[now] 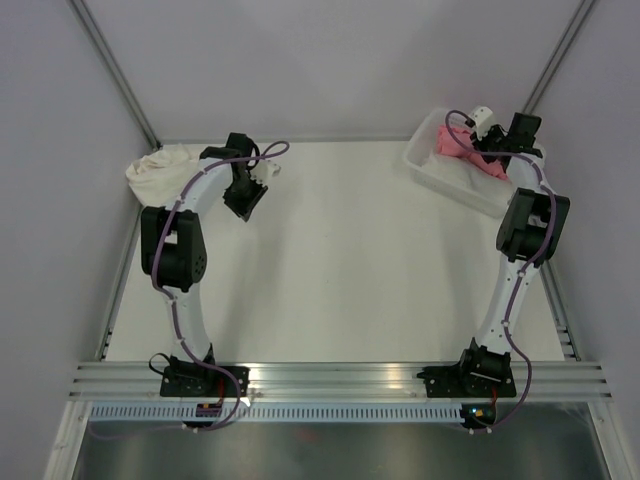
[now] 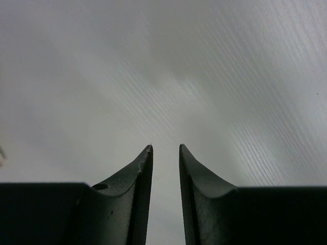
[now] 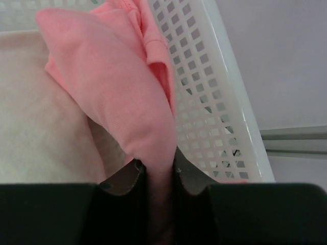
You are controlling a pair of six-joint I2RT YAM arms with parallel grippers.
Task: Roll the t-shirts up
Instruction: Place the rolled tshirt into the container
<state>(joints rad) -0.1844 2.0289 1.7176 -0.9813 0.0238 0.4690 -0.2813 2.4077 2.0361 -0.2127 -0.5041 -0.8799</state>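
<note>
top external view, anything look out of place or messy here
A cream t-shirt sits crumpled at the far left corner of the table, not laid flat. Nothing else odd: the right gripper pinches the pink t-shirt in the basket.

A cream t-shirt (image 1: 158,170) and a pink t-shirt (image 1: 455,143) at the far corners of a white table (image 1: 350,280).
The cream one lies crumpled at the far left, and the left gripper (image 1: 244,205) hangs near it, on its right. At the far right, the right gripper (image 1: 487,150) is over a white basket (image 1: 445,185), with the pink one bunched at its fingers.
</note>
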